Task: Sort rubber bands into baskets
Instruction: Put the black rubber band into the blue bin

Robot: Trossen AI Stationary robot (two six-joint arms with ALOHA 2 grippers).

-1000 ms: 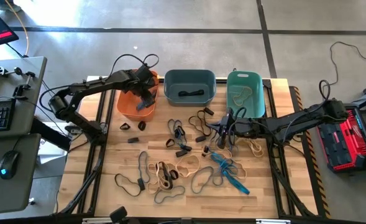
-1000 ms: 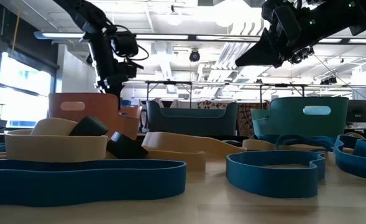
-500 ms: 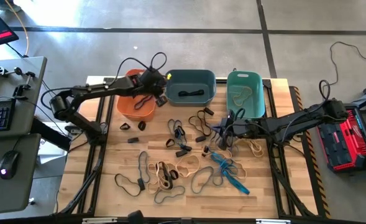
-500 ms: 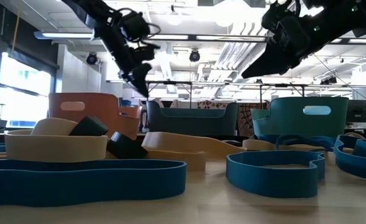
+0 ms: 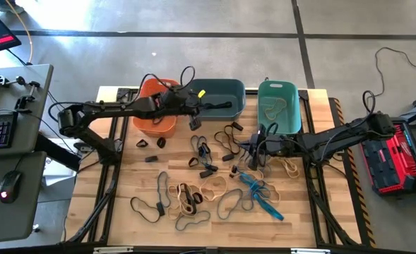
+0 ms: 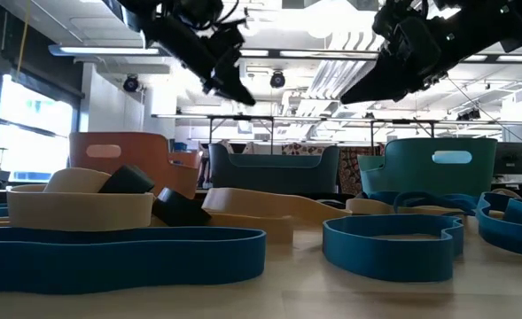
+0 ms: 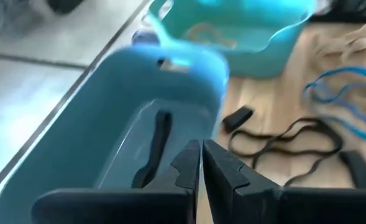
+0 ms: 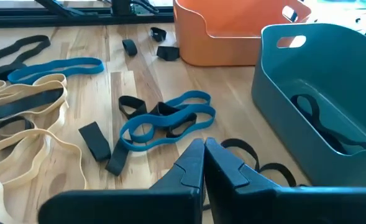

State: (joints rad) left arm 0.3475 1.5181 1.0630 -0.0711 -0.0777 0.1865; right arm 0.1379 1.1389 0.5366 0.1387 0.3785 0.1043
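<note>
Three baskets stand in a row at the table's far edge: orange [image 5: 153, 118], slate [image 5: 218, 95] with a black band [image 5: 218, 106] inside, and teal [image 5: 278, 106] with a tan band. Blue, black and tan rubber bands [image 5: 208, 187] lie loose on the wood. My left gripper [image 5: 193, 121] hangs shut and holds nothing above the slate basket's near left corner [image 7: 201, 93]. My right gripper [image 5: 253, 152] is shut and holds nothing too, above the bands near the table's middle, with blue bands [image 8: 167, 121] ahead of it.
A desk with keyboard and mouse [image 5: 8, 187] stands left of the table, and a red and black case [image 5: 395, 159] right of it. Black cables run along both arms. In the low view, blue [image 6: 119, 257] and tan [image 6: 79, 208] bands lie close in front.
My left gripper has swung from over the orange basket toward the table's right, to the slate basket's near left corner. It has risen a little, tipped from pointing down to slanting forward, and its fingers have shut.
</note>
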